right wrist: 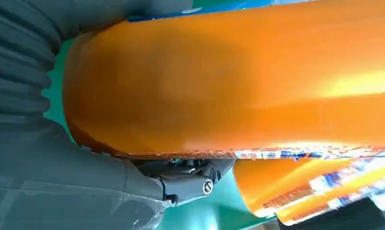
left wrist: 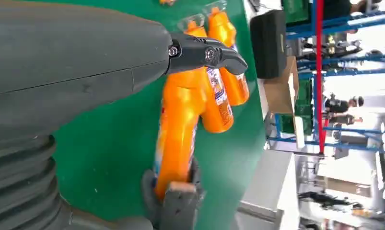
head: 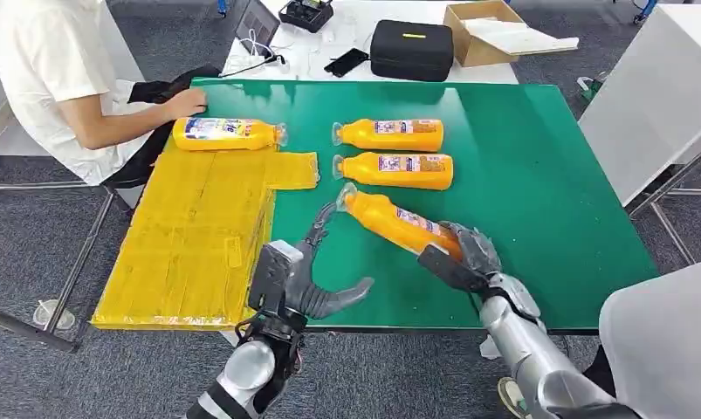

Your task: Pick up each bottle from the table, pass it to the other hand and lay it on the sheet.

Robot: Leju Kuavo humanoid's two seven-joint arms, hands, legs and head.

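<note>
My right hand (head: 465, 253) grips the base end of an orange bottle (head: 395, 222) over the green table (head: 539, 175), its clear cap pointing up-left; the same bottle (right wrist: 228, 81) looms large in the right wrist view. My left hand (head: 307, 275) is open just left of that bottle, fingers spread, one fingertip near its neck; the bottle (left wrist: 178, 129) lies beyond its fingers (left wrist: 204, 53). Two more orange bottles (head: 390, 133) (head: 397, 169) lie side by side further back. A fourth bottle (head: 224, 133) lies at the far end of the yellow sheet (head: 189, 236).
A person in a white shirt (head: 58, 78) sits at the far left, a hand (head: 186, 103) resting by the sheet's bottle. Behind the green table stand a black case (head: 411, 49), a cardboard box (head: 491, 30) and cables. A white table (head: 652, 96) stands at the right.
</note>
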